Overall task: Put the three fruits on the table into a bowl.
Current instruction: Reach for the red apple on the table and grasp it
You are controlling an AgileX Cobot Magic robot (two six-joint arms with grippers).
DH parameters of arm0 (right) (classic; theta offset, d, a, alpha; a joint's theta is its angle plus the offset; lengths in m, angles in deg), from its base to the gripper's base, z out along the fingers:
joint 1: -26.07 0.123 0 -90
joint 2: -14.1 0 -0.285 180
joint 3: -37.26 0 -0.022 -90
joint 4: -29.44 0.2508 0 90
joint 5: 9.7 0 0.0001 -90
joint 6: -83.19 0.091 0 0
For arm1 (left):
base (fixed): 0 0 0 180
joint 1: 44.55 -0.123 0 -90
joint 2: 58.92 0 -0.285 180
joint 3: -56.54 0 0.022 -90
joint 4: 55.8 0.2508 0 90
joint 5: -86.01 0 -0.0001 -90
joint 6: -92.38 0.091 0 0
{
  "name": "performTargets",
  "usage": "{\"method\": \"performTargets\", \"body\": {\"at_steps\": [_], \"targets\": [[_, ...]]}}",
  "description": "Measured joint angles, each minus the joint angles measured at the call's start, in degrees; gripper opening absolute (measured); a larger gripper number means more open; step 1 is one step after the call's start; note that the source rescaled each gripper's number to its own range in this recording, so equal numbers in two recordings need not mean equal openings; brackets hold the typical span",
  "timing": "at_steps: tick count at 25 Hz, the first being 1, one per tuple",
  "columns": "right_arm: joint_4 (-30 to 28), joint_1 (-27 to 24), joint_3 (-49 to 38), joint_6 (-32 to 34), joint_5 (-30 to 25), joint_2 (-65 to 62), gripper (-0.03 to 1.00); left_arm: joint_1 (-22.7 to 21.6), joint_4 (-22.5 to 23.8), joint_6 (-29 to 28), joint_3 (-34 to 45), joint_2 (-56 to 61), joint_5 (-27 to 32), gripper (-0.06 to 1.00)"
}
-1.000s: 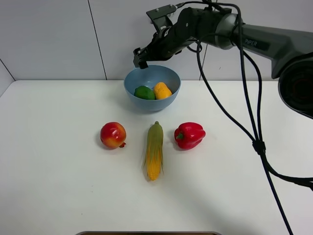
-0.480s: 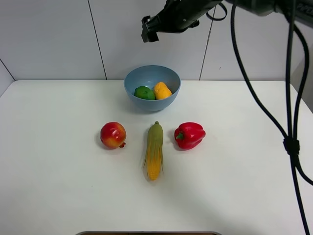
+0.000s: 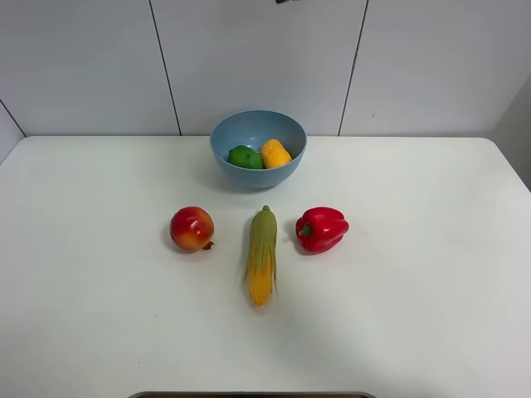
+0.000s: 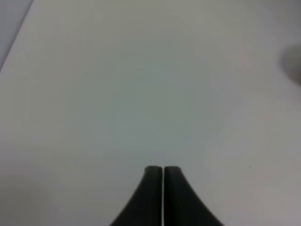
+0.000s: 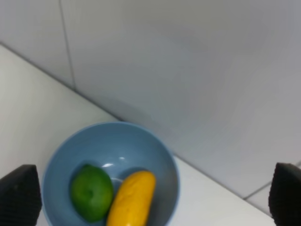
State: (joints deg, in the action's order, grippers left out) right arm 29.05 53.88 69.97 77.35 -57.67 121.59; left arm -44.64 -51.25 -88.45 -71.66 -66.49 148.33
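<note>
The light-blue bowl stands at the back middle of the white table. It holds the green fruit and the orange-yellow mango. The red-yellow pomegranate lies on the table, in front of the bowl and to its left. In the right wrist view my right gripper is open and empty, high above the bowl, with the green fruit and mango between its fingers. My left gripper is shut and empty over bare table. Neither gripper shows in the exterior view.
A yellow-green corn cob lies in front of the bowl. A red bell pepper sits to its right. A tiled wall rises right behind the bowl.
My right arm has risen from just above the bowl's back rim and left the exterior view at the top. The fruits and the bowl have not moved.
</note>
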Motion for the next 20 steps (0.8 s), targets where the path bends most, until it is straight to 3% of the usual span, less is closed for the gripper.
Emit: {"method": "performTargets", "body": {"at_steps": [12,20], "targets": [[-5.04,-4.58,0.0,-0.03,-9.3,-13.28,1.0,0.0,0.0,0.0,0.0,0.0,0.0,0.0],[-7.28,-4.67,0.04,-1.11,-15.69,-20.36,1.0,0.0,0.0,0.0,0.0,0.0,0.0,0.0]]}}
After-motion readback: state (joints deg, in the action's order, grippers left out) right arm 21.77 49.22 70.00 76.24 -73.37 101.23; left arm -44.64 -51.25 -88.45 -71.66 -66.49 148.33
